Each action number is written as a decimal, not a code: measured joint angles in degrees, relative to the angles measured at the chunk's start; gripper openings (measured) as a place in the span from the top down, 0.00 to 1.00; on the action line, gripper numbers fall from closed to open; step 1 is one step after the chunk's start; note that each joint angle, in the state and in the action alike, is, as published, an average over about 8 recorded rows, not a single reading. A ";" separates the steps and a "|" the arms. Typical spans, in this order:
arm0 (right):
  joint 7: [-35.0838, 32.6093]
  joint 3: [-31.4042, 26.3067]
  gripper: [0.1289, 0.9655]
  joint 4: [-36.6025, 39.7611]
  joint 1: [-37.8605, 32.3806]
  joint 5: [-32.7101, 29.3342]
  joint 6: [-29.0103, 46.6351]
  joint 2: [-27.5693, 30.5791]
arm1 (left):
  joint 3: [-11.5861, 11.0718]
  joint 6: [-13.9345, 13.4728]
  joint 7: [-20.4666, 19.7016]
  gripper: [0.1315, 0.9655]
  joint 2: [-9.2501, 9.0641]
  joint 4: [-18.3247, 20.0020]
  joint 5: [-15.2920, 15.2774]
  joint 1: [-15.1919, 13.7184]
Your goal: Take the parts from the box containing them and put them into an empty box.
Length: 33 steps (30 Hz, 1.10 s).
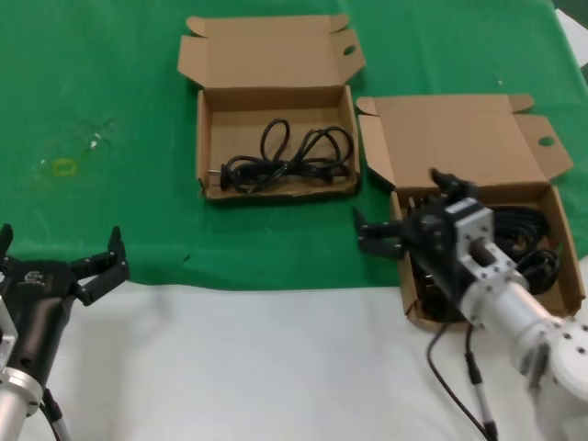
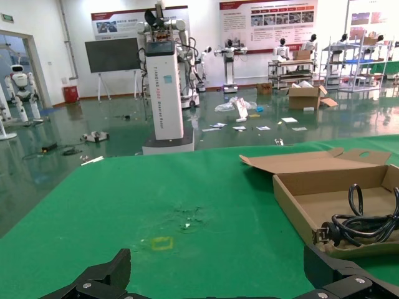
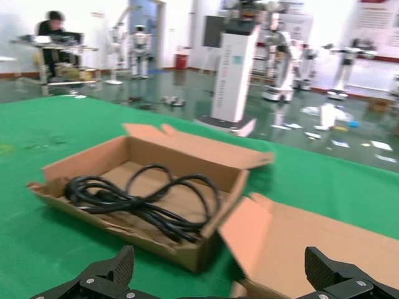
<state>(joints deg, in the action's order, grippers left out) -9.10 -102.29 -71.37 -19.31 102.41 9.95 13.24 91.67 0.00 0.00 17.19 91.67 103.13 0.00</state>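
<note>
While the right gripper [image 1: 401, 209] hangs over the near box [image 1: 565, 266] in the head view, its jaws are spread wide and hold nothing. That box is a shallow brown mailer whose lid has a splayed tab with an oval hole, and a heap of black cords [image 1: 525, 241] lies inside it under the arm. The far box [image 1: 204, 138] sits just beside it on the green table [image 1: 92, 92], with one looped black cord [image 1: 285, 163] lying flat inside. Well clear of both boxes, the left gripper [image 1: 62, 256] waits with open, empty jaws.

Left wrist view: far box [image 2: 293, 202], plugged cord [image 2: 361, 224] resting in it.

Right wrist view: the same far box [image 3: 62, 168], cord [image 3: 143, 202] coiled loosely inside it.
</note>
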 joint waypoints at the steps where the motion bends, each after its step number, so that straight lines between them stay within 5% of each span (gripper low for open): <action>1: 0.53 0.65 0.00 -1.24 1.18 0.04 -0.61 0.24 | 0.00 0.00 0.00 0.00 0.00 0.00 0.00 0.00; 15: 7.24 8.45 0.00 -16.15 15.36 0.58 -7.91 3.14 | 0.00 0.00 0.00 0.00 0.00 0.00 0.00 0.00; 33: 7.78 9.07 0.00 -17.34 16.49 0.62 -8.50 3.38 | 0.00 0.00 0.00 0.00 0.00 0.00 0.00 0.00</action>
<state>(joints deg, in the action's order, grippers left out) -1.33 -93.22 -88.71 -2.82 103.03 1.45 16.61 91.67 0.00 0.00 17.19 91.67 103.13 0.00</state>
